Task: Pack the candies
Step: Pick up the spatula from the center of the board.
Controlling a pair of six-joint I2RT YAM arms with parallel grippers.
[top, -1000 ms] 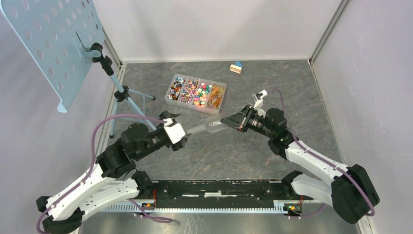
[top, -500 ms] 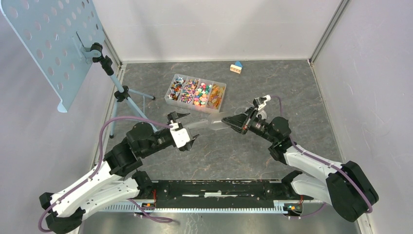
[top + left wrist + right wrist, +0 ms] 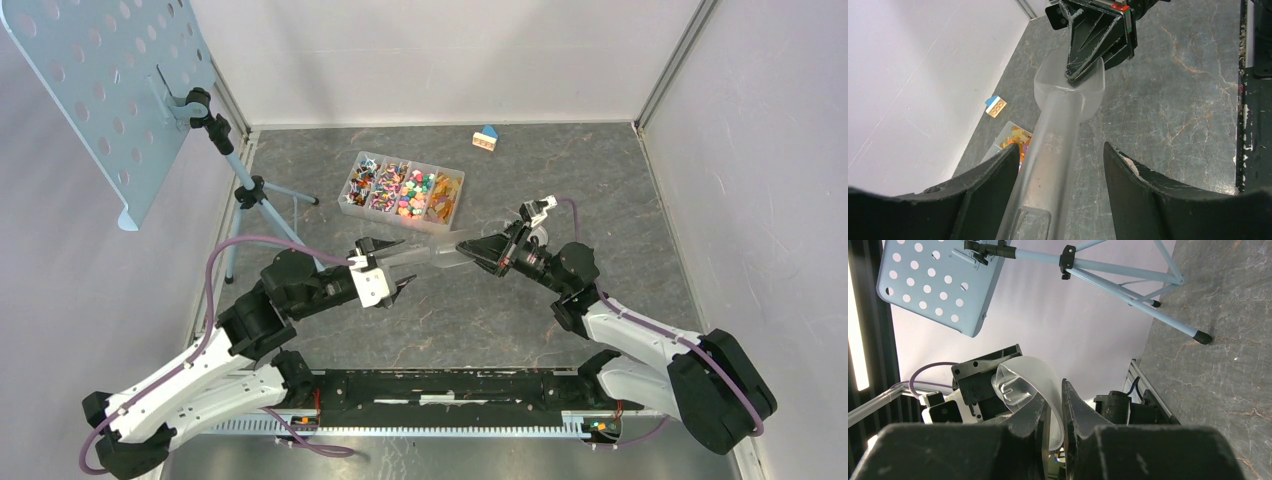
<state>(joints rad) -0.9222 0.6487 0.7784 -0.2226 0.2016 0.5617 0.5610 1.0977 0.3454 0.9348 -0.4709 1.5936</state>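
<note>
Grey tabletop (image 3: 600, 180) holds the candies (image 3: 405, 190) in a divided tray (image 3: 349, 204), beyond both fingertips. Right gripper (image 3: 468, 248) pinches the scoop (image 3: 1058, 130) by its bowl, presenting its handle between the wide-spread fingers of the left gripper (image 3: 388, 268), likely for handover.

perforated blue plate (image 3: 95, 85) on a tripod (image 3: 248, 190), far left; blue-roofed toy house (image 3: 486, 138) near the back wall; grey marbled table (image 3: 600, 180).

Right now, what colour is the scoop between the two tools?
The scoop is translucent, frosted white plastic; it shows best in the left wrist view.
</note>
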